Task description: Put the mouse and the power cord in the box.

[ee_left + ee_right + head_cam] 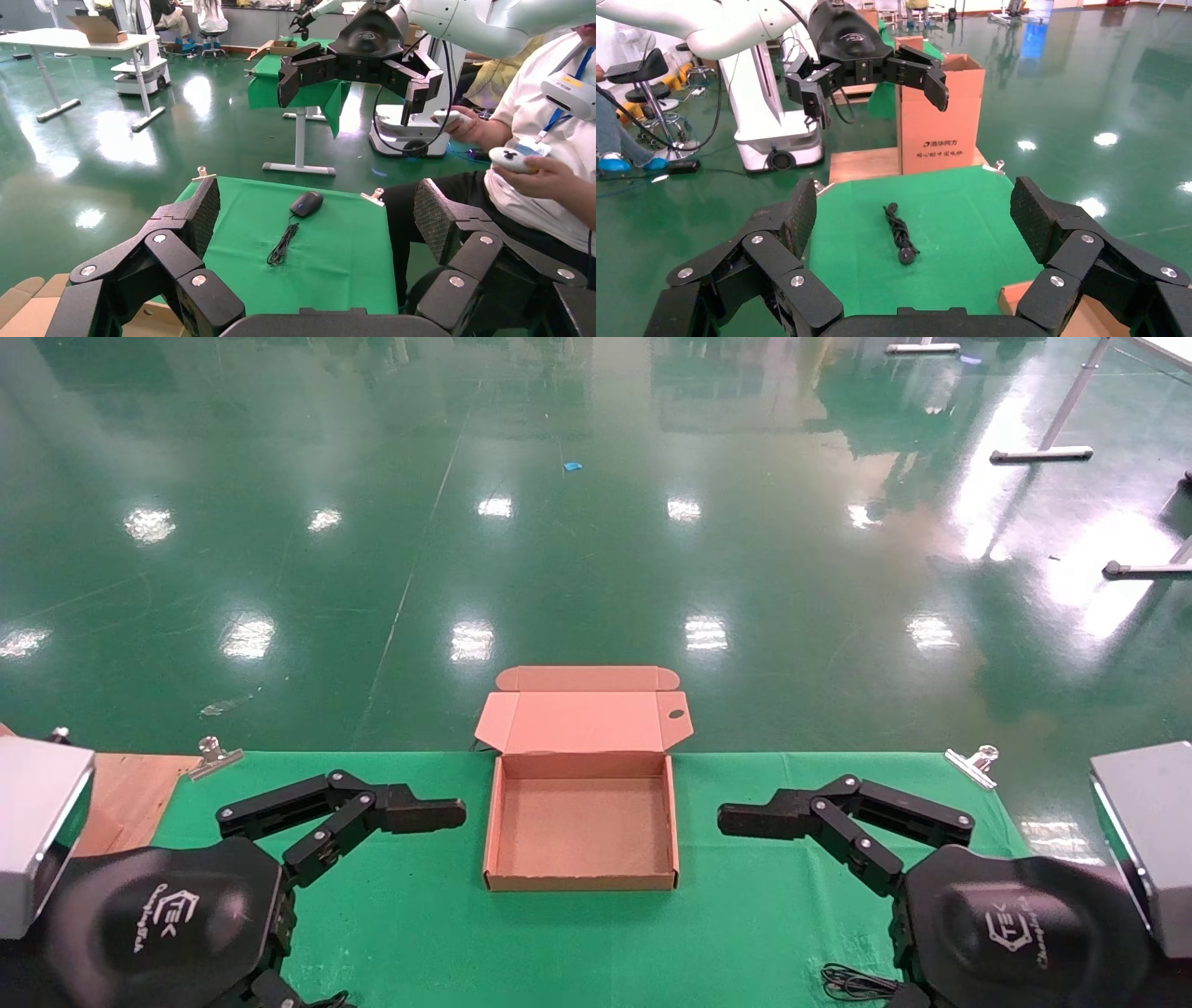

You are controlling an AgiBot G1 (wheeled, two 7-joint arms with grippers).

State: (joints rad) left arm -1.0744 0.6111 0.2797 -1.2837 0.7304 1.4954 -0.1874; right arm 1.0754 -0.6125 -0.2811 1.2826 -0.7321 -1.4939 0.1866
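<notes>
While nothing was in the box yet, the green cloth (419, 915) carried all three task things. The box (582, 882) sat at the middle of the far edge, empty, with its lid flap (582, 721) thrown back away from the robot.

The left gripper (873, 88) hung on the robot's left of the box and the right gripper (355, 77) on its right. Both had their jaws wide apart, held nothing and were clear of the cloth.

The power cord (899, 235) lay bundled on the cloth on the left side, under the left gripper, with its plug end (906, 255) nearest the box. The mouse (307, 203) lay on the right side, under the right gripper, with its cable (283, 242) bunched beside it towards the box.

Judged step: first pick, not begun. To do it well:
- Each arm should take the thing on its own side.
- For the mouse, come straight down and close across the narrow width; the glossy shell may slip.
- Lift high enough that the trailing cable clears the box wall.
- Grip the cord at mid-bundle so the loops don't spill.
</notes>
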